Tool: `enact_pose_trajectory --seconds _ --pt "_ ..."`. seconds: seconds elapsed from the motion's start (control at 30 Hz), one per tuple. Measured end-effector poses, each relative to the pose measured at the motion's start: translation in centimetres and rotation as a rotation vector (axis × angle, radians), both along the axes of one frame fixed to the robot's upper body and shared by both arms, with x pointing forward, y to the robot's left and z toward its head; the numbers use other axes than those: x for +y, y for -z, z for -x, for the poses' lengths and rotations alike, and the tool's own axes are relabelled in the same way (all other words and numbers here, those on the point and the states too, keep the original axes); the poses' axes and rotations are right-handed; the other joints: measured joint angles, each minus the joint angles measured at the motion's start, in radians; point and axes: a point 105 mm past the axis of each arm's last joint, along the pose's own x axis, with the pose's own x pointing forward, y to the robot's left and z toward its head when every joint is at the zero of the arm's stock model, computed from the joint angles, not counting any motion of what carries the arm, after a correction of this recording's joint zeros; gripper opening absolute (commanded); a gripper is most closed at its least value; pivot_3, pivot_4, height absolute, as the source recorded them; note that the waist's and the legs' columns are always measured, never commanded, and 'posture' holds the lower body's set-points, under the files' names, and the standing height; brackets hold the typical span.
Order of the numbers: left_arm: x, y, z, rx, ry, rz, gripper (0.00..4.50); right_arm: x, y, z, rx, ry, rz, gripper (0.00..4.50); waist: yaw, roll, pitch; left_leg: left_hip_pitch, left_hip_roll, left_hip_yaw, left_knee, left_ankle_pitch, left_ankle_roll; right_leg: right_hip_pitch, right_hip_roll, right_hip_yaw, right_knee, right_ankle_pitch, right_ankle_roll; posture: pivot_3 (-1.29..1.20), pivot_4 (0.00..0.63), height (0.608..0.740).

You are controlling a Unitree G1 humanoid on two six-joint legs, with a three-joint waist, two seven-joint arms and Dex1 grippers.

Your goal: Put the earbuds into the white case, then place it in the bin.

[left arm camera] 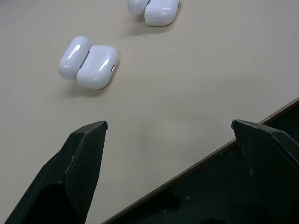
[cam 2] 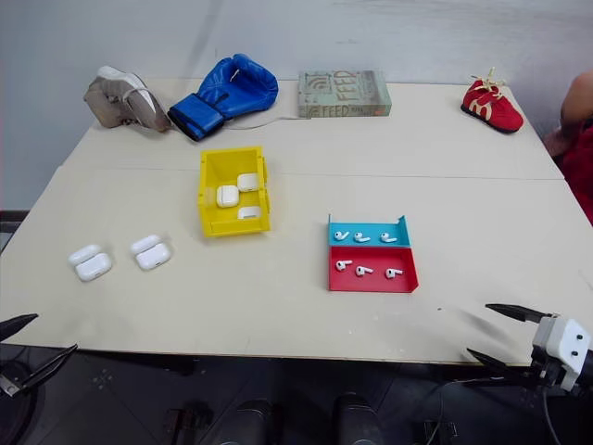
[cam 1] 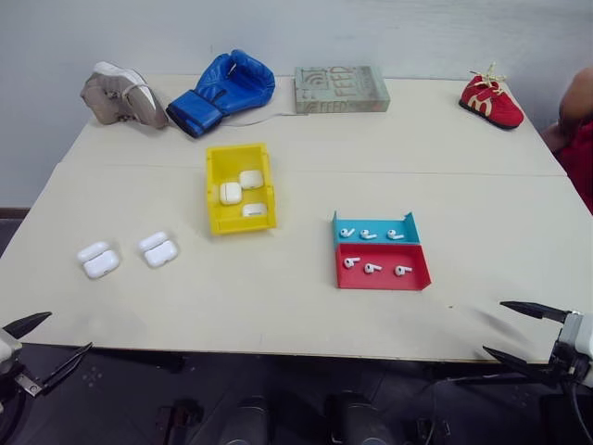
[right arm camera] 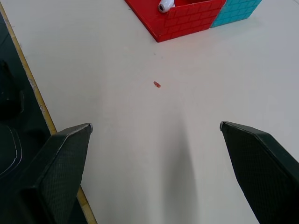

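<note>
Two open white cases [cam 1: 97,259] [cam 1: 159,248] lie flat on the table's left front; the left wrist view has the nearer one [left arm camera: 89,64] just ahead. The yellow bin [cam 1: 214,182] in the middle holds three shut white cases [cam 1: 231,193]. Several earbuds [cam 1: 371,268] rest in a red tray [cam 1: 417,277] and a teal tray [cam 1: 366,224] right of centre; one earbud [right arm camera: 165,5] peeks over the red wall. My left gripper [cam 1: 46,343] hangs open at the table's front left edge. At the front right edge my right gripper [cam 1: 505,334] is open too. Both are empty.
Along the far edge lie a beige sneaker [cam 1: 120,95], a blue boxing glove [cam 1: 222,91], a book [cam 1: 340,89] and a small red shoe [cam 1: 491,100]. A person's arm [cam 1: 576,102] shows at the far right. A small red speck [right arm camera: 157,84] lies on the bare table.
</note>
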Motion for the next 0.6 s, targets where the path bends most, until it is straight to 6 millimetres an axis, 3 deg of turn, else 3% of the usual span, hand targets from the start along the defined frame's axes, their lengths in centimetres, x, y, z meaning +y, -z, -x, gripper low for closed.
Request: enact_pose_trajectory --seconds 0.13,0.3,0.47,0.6 --pt "-0.4 -0.2 0.0 -0.022 -0.011 0.027 4.46 0.8 -0.4 -0.8 -0.022 -0.027 -0.015 4.50 -0.005 0.000 0.000 0.000 0.000 0.000 0.000 0.000 0.000 0.000 0.000 0.000 0.000 0.000 0.000 0.00 0.150 0.740" --pt "-0.5 -1.1 0.6 -0.079 -0.073 0.095 4.46 4.2 -2.2 -2.7 -0.129 -0.127 -0.149 4.50 -0.019 0.000 0.000 0.000 0.001 0.000 0.000 0.001 -0.003 0.000 0.000 -0.001 0.001 0.000 0.000 0.00 0.150 0.740" --pt "3.5 -2.0 3.4 -0.183 -0.449 0.285 4.46 9.4 -5.4 -3.0 -0.242 -0.317 -0.380 4.50 -0.016 0.000 0.000 0.000 0.001 -0.001 0.001 0.001 -0.003 0.000 0.000 -0.001 0.002 0.000 0.001 0.00 0.150 0.740" --pt "6.5 0.2 7.2 -0.148 -0.813 0.415 4.46 12.4 -7.2 -2.9 -0.374 -0.430 -0.477 4.50 -0.014 -0.002 0.000 0.000 0.000 -0.001 0.001 0.000 -0.001 0.001 0.000 -0.001 0.002 0.001 0.001 0.00 0.150 0.740"
